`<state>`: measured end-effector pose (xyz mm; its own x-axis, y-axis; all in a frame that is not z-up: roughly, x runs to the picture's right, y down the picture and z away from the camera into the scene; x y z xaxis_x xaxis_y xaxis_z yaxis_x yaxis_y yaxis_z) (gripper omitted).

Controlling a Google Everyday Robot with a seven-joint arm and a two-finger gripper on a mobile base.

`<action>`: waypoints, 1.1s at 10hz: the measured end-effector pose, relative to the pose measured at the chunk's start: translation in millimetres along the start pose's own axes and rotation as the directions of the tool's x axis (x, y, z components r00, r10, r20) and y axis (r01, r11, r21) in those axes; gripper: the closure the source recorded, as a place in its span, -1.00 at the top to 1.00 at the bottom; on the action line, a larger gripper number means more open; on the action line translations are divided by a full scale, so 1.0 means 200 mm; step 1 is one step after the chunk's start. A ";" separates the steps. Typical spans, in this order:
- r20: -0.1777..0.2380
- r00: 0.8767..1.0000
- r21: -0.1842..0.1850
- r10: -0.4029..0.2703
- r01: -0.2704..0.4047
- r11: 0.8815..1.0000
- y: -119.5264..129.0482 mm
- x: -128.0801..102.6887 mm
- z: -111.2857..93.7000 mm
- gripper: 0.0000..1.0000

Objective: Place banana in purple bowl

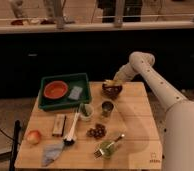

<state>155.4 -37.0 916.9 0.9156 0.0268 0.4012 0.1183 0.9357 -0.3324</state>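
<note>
worktop [135,117]: wood, cluttered. arm [156,86] reaches in from the right to the far edge. green tray [65,77] far left, orange bowl [56,90] inside it. purple bowl [112,92] far centre, just right of the tray. banana [108,83] shows yellow at the bowl's top. tool [114,80] right at the banana, over the bowl; can't tell if it's gripping or spread.

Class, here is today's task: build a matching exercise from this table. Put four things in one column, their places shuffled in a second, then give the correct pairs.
Things:
1. orange bowl
2. apple
3. grapes
4. gripper

Places:
A. just over the purple bowl
B. inside the green tray
C. at the table edge, near the grey cloth
D. mid-table, near the metal cup

Pairs: 1-B, 2-C, 3-D, 4-A
</note>
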 end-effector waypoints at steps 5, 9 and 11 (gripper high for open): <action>0.010 1.000 -0.004 0.010 -0.010 1.000 -0.02 -0.02 0.02 0.60; 0.016 1.000 0.009 0.016 -0.017 1.000 -0.03 0.00 0.00 0.60; 0.014 1.000 0.022 0.019 -0.019 1.000 -0.04 0.02 -0.04 0.60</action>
